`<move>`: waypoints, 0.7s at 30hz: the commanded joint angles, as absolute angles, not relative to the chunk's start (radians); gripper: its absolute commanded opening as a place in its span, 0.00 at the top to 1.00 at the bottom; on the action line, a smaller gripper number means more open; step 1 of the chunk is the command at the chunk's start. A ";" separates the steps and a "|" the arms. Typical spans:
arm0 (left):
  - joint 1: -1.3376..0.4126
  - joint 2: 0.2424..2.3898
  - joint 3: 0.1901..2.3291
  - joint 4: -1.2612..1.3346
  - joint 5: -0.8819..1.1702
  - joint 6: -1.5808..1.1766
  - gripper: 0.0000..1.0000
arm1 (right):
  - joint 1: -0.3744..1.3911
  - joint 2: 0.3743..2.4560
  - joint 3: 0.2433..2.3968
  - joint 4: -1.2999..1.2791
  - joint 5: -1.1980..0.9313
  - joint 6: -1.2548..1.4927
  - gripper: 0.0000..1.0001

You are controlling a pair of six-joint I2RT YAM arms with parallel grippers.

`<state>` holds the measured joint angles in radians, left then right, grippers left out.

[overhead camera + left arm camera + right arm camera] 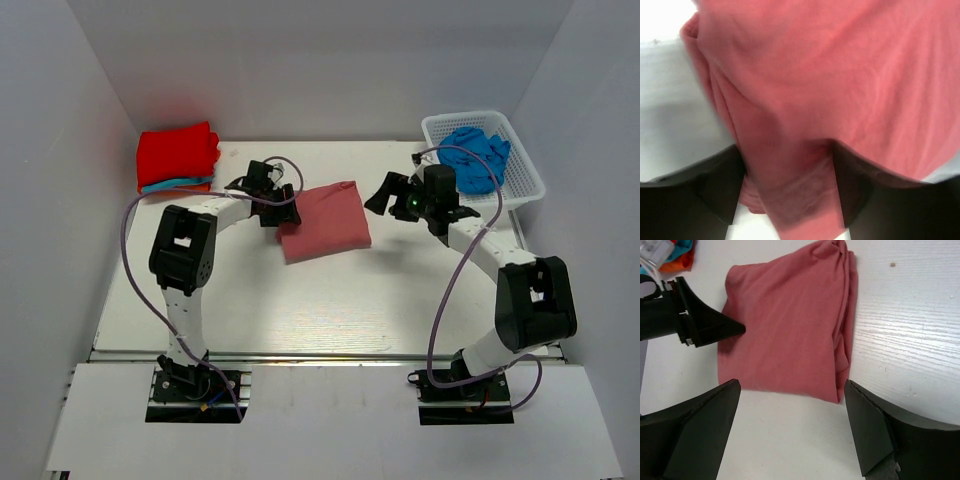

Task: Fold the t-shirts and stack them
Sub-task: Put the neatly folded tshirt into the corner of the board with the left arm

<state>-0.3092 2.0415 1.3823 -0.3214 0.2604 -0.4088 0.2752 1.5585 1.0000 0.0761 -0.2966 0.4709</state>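
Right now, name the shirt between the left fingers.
The dusty rose shirt, folded at centre, its edge between the left fingers. The red shirt lies stacked far left; the blue shirt fills the basket.

rose-red t-shirt [790,325]: folded, flat on table [920,315] | right hand [791,386]: spread wide, empty

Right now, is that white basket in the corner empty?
No, a crumpled bright blue t-shirt lies inside the white basket.

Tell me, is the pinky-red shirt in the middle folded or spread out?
Folded. The pinky-red shirt lies as a small neat rectangle, no sleeves sticking out, with stacked layers showing along one edge.
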 commanded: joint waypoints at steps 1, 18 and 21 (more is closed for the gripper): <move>-0.365 2.144 1.396 -0.402 0.162 -0.390 0.33 | 0.270 1.503 0.982 0.083 -0.264 0.453 0.10; -0.459 2.190 1.568 -0.585 -0.138 -0.310 1.00 | 0.265 1.287 0.778 0.100 -0.100 0.453 0.10; -0.425 2.087 1.577 -0.549 -0.103 -0.206 1.00 | 0.265 1.241 0.740 0.112 -0.089 0.453 0.10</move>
<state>-0.4549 2.1708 1.6108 -0.4511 -0.0593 -0.3283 0.2695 1.3003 0.7719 0.0776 -0.1326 0.4652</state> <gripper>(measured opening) 0.098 0.899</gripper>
